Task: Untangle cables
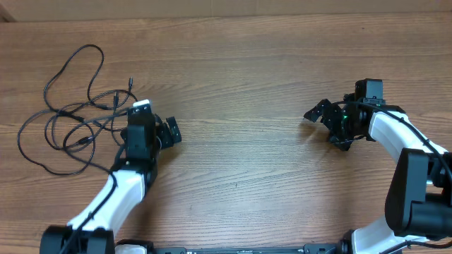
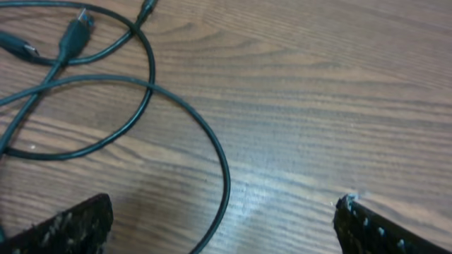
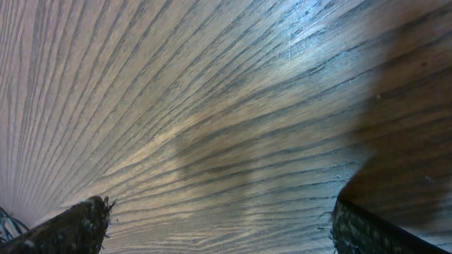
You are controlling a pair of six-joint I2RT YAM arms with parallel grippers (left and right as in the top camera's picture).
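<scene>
Black cables lay tangled at nine o'clock on the wooden table. The left hand beside them gaped wide, empty. The right hand, at three o'clock, did likewise.

The left arm and right arm wore white shells with black joints; a green light glowed beside the black right claw, three o'clock.

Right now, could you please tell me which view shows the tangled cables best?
The overhead view: the cables lie fully in frame as one spread tangle. The left wrist shows only a few loops up close; the right wrist shows just a bit at its edge.
</scene>
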